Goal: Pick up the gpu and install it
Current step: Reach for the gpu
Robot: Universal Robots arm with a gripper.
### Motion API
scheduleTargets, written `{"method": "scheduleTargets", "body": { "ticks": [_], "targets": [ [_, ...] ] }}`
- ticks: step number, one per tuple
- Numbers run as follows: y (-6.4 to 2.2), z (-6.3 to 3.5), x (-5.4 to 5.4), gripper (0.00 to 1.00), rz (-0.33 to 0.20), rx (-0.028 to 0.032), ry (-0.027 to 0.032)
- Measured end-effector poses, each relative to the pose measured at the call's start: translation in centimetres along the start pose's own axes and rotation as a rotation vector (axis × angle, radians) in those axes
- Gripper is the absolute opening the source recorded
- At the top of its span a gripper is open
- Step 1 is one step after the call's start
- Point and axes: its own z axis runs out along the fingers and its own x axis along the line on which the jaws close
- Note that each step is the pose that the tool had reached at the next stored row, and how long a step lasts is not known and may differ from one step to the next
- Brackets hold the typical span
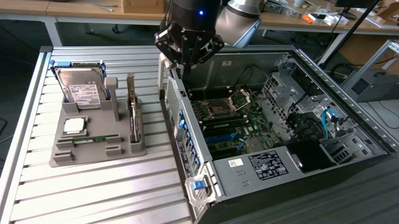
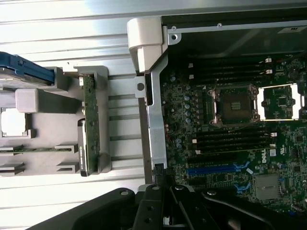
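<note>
Gripper [image 1: 184, 70] hangs empty, jaws pressed together, over the case wall [image 1: 176, 100]; gpu [image 1: 132, 112] stands edge-on in the grey holder [image 1: 124, 148] beside the case, so a clean pick probably wants jaws squared across its thin top edge, clear of the hard drive [image 1: 84, 91]

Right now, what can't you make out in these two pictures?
- Graphics card: stands edge-on in the grey holder in both views, so its faces are hidden.
- Hard drive: cut off by the wrist view's edge.
- Power supply label: print too small to read in the exterior view.
- Pincer: whether it touches the case wall is unclear in the exterior view.
</note>
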Motion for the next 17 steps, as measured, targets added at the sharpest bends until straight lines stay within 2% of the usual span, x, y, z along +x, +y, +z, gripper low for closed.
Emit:
{"method": "scheduleTargets", "body": {
  "ticks": [17],
  "targets": [
    [-0.04, -0.02, 0.51, 0.10, 0.000, 0.0001, 0.0000]
  ]
}}
